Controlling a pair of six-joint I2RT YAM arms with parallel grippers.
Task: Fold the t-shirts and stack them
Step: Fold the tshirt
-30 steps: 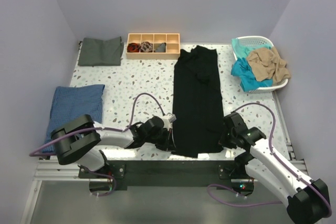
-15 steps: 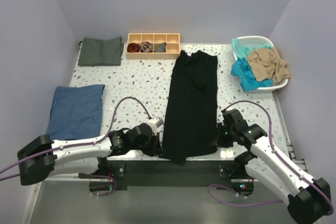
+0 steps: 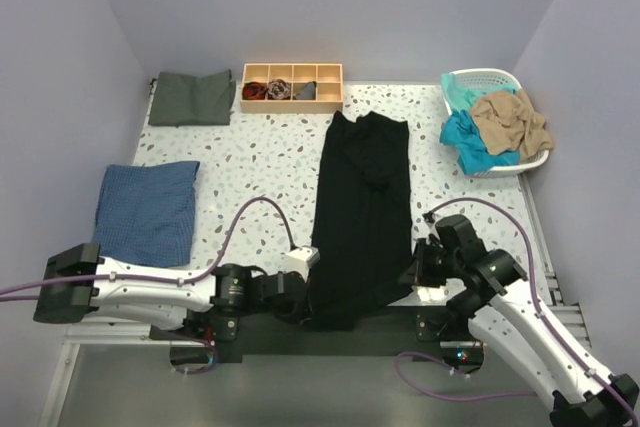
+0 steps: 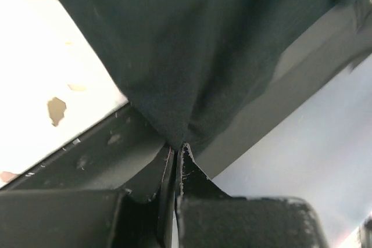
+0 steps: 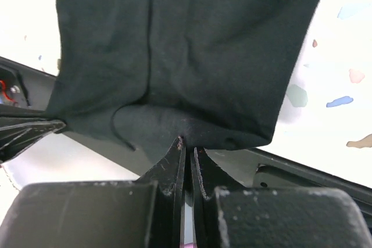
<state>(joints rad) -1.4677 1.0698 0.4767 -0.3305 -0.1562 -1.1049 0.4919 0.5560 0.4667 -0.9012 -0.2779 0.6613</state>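
The black t-shirt (image 3: 362,212) lies as one long, narrow band down the middle of the speckled table (image 3: 262,157), running from just below the wooden tray (image 3: 292,105) at the top centre to the bottom centre of the overhead view. Its sides are folded in, so no sleeves stick out, and the far end is a little bunched, with a soft ridge running partway down it. The near end is past the table's edge, over the dark rail between the two arm bases.

The left gripper (image 3: 308,302) has the near left corner of the shirt. In its wrist view the fingers (image 4: 185,169) are pressed almost together, with a pinch of cloth (image 4: 192,45) drawn to a point between them. The right gripper (image 3: 412,275) has the near right corner. In its wrist view the jaws are nearly closed on the hem, and the fabric (image 5: 186,50) spreads away smooth and matt, with one straight crease running lengthwise left of centre.

In the upper left corner lies a dark grey-green shirt (image 3: 192,97), folded flat. A folded blue checked cloth (image 3: 147,211) lies at the left edge. At the upper right a white basket (image 3: 484,74) holds a crumpled teal shirt (image 3: 468,139) and a tan shirt (image 3: 512,117), both spilling over its rim. The tray's compartments hold small dark bundles, too small to tell apart.
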